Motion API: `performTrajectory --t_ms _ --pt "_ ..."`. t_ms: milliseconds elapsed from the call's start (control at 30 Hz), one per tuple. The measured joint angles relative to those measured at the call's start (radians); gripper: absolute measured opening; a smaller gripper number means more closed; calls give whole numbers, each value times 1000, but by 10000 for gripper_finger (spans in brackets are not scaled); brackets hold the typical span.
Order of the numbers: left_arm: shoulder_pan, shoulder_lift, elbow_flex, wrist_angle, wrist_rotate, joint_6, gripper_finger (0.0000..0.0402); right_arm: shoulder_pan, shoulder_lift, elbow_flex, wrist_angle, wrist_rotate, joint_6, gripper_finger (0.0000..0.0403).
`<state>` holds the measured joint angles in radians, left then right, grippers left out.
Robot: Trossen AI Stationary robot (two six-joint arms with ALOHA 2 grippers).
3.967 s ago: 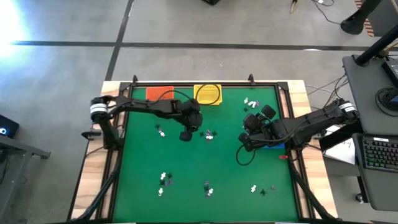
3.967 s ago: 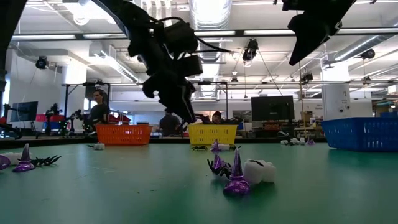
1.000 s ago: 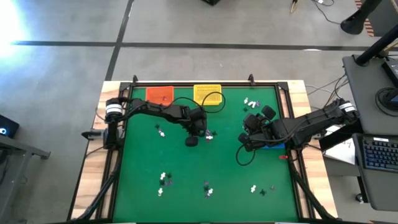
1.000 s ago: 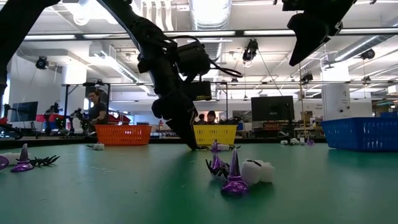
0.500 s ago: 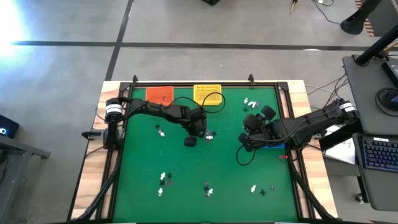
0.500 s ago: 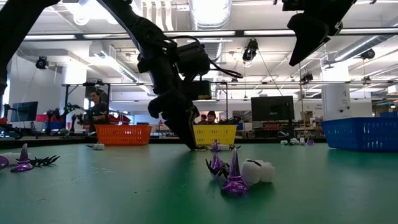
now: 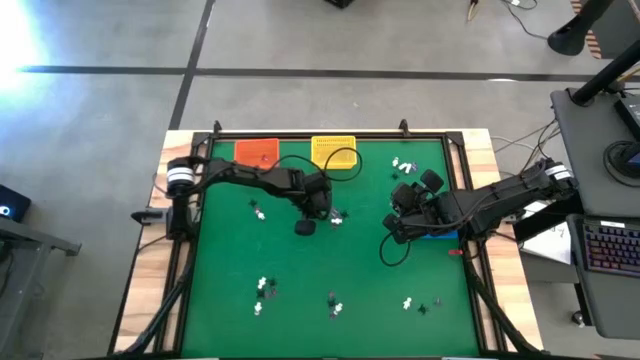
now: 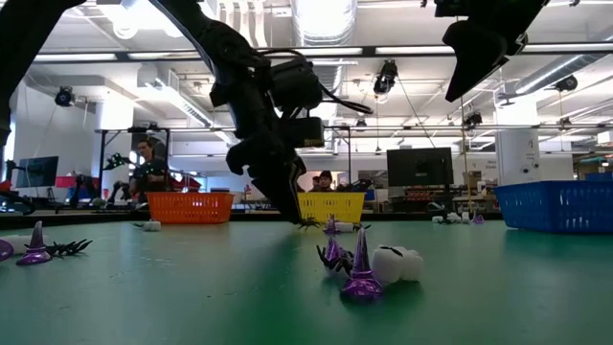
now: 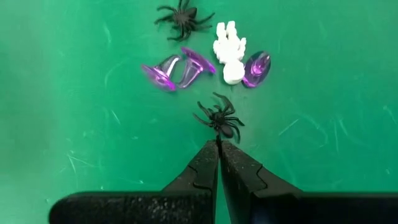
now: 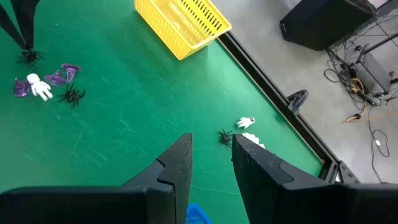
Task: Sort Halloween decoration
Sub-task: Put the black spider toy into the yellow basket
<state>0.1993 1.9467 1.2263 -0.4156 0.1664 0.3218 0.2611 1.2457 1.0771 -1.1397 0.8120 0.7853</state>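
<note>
Left pincer (image 9: 219,144) – fingers pressed together – touches a black spider (image 9: 219,117)

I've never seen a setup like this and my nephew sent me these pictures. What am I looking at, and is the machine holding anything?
Two dark robot arms work over a green table. One picture looks straight down, one looks level across the tabletop, and two come from cameras on the wrists. Tiny Halloween trinkets lie scattered: black plastic spiders, purple witch hats, white skeleton figures. A yellow basket and an orange basket stand at the far edge. The left gripper, fingers shut, pinches a spider's leg. The right gripper hangs open, empty.
</note>
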Motion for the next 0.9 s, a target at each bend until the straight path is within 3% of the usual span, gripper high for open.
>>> performTrajectory --t_ms 900 --pt "5 -55 1 -13 -36 8 1 0 0 0 -3 0 0 107"
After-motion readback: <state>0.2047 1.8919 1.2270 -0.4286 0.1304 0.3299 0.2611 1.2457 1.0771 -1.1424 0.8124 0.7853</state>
